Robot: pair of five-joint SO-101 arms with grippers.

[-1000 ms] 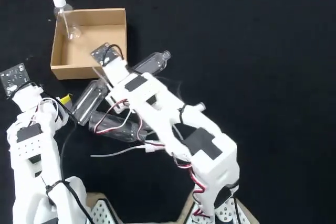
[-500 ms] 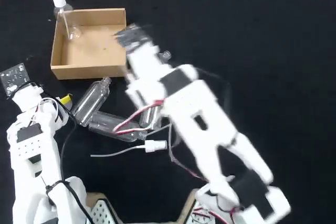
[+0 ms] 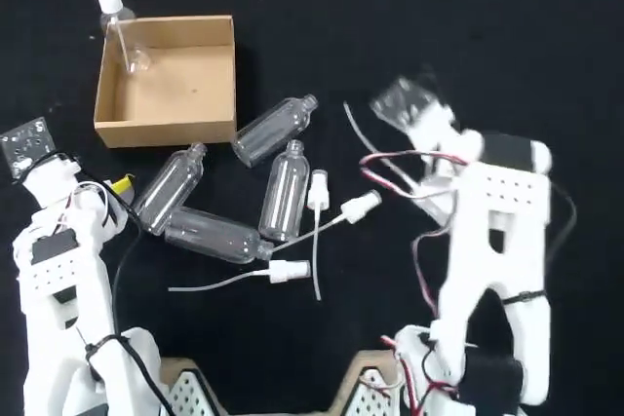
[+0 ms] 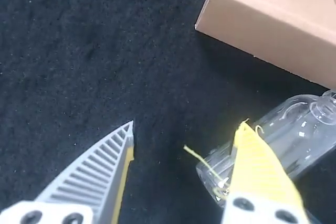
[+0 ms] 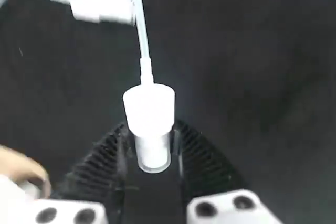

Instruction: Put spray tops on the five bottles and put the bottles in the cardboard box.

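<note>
Right claw [image 5: 149,128]: clenched on a spray top [image 5: 149,111]. The white cap is pinched between the two black fingers, its head standing proud of the fingertips. The dip tube runs straight out ahead of the claw, over the black table [image 5: 252,51]. A second spray top [image 5: 100,3] lies on the cloth beyond the fingertips, off to one side of the tube and well clear of the claw.

Left claw [image 4: 186,127]: released, fingers spread wide, nothing gripped.
- A clear bottle [image 4: 283,135] lies on its side under the yellow finger [image 4: 257,166]. Its base pokes just into the gap and its neck points away from the claw. Contact with the finger cannot be told.
- A corner of the cardboard box [image 4: 262,30] sits ahead of the fingertips, past the bottle.

High view:
- This uncapped bottle and three others lie between the two arms, in a loose cluster nearer the left claw.
- Three loose spray tops lie beside them.
- A capped bottle [image 3: 115,17] leans at the box corner farthest from both claws.
</note>
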